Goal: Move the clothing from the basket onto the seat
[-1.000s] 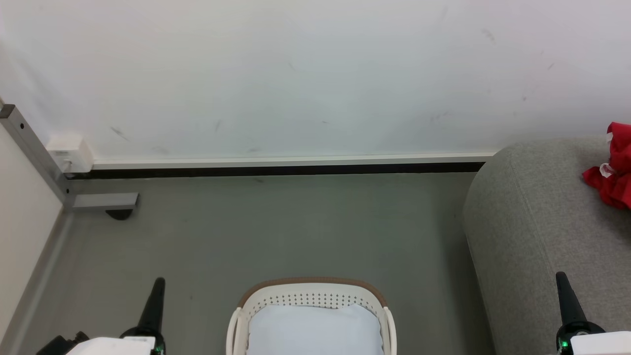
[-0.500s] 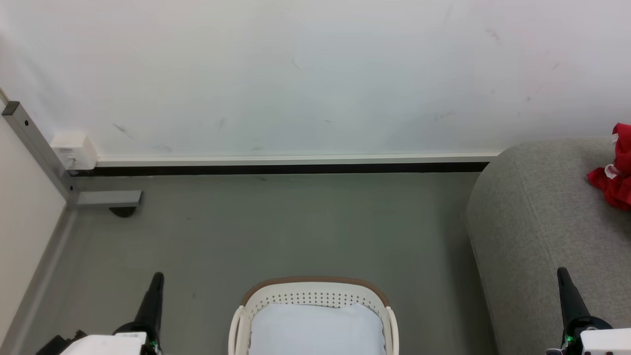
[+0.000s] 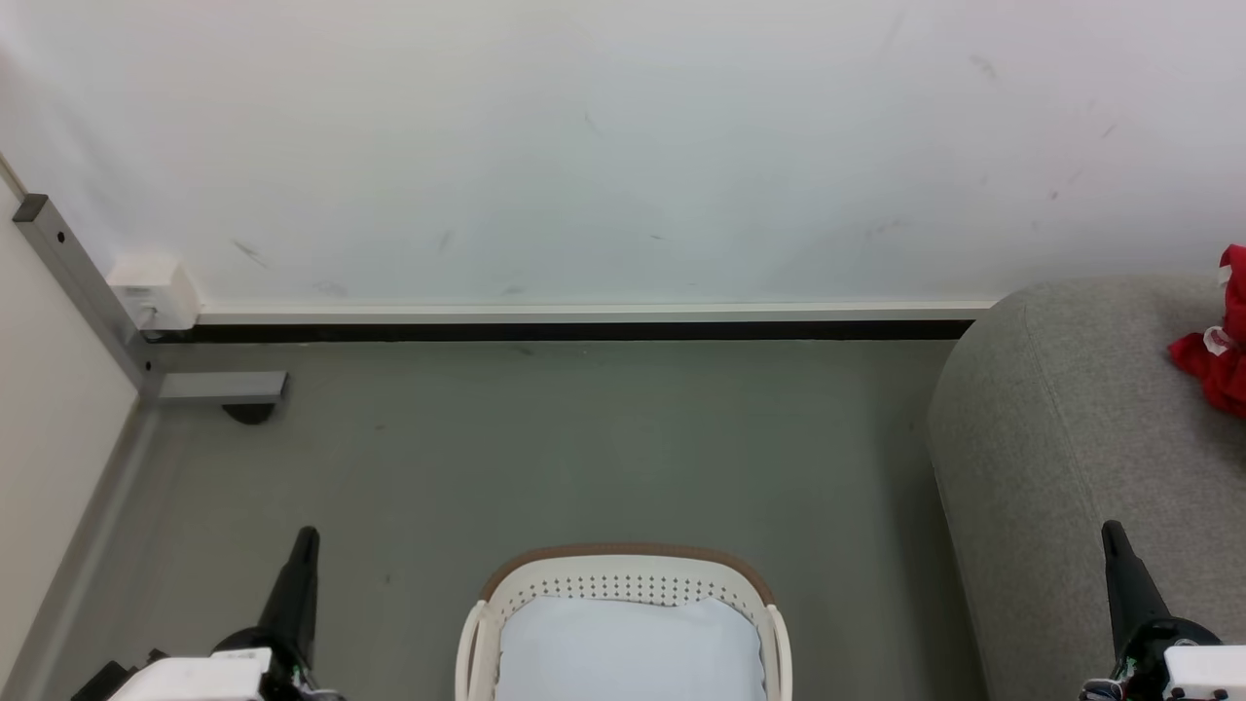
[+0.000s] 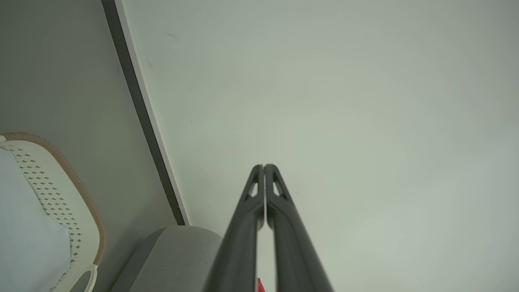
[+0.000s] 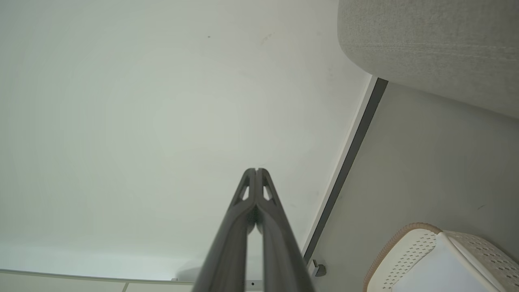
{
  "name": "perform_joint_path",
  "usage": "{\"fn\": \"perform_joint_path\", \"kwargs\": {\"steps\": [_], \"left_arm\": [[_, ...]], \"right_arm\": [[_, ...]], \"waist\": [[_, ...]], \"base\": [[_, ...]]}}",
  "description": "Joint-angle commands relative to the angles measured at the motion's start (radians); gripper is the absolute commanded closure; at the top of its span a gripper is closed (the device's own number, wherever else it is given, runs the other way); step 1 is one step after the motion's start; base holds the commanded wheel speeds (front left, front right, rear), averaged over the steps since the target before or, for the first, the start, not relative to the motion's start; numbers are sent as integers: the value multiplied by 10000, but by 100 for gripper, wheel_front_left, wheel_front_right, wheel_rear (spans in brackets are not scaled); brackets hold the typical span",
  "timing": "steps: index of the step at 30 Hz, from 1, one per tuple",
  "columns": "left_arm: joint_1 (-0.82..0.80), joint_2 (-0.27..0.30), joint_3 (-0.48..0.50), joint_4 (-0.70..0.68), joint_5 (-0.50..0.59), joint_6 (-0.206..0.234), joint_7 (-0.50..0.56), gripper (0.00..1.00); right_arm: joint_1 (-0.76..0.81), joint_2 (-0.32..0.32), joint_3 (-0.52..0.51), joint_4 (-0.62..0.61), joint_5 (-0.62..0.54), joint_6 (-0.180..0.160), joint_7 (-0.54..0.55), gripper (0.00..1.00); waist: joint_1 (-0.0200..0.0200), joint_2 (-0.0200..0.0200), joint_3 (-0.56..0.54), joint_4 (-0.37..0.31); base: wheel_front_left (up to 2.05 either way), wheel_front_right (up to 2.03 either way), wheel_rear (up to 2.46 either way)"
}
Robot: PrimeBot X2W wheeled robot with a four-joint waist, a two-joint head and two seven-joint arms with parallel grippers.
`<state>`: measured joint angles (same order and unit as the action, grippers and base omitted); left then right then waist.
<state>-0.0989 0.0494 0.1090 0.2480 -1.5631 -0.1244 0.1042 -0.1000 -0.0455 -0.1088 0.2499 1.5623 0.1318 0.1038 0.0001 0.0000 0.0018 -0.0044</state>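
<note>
While my left tool (image 3: pixel 305 541) and right tool (image 3: pixel 1113 535) hang closed, gripping nothing, I see the bright red fabric garment (image 3: pixel 1219 362) on the large grey upholstered sofa (image 3: pixel 1061 438), cut off at the frame edge; the oval cream perforated basket (image 3: pixel 623 567), cropped, seems to hold pale cloth (image 3: pixel 623 647).

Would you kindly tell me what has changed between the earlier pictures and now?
The whole head view has shifted slightly rightward, so the camera turned; the things did not move. The left gripper and right gripper, both shut, show a little higher in it. Nothing was taken or let go. The clothing stays on the seat, the pale cloth in the basket.
</note>
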Motion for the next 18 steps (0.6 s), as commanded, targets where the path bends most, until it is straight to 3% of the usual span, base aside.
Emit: {"fn": "perform_joint_path", "kwargs": {"steps": [1, 18], "left_arm": [[-125, 21, 44, -38, -182, -82, 45, 100], [-148, 15, 74, -38, -556, -92, 141, 100]], "right_arm": [[-113, -83, -53, -73, 177, -20, 44, 100], [-144, -84, -78, -80, 510, -21, 141, 100]], "waist": [[-1, 0, 2, 8], [-1, 0, 13, 44]], "base": [[0, 0, 0], [0, 0, 0]]}}
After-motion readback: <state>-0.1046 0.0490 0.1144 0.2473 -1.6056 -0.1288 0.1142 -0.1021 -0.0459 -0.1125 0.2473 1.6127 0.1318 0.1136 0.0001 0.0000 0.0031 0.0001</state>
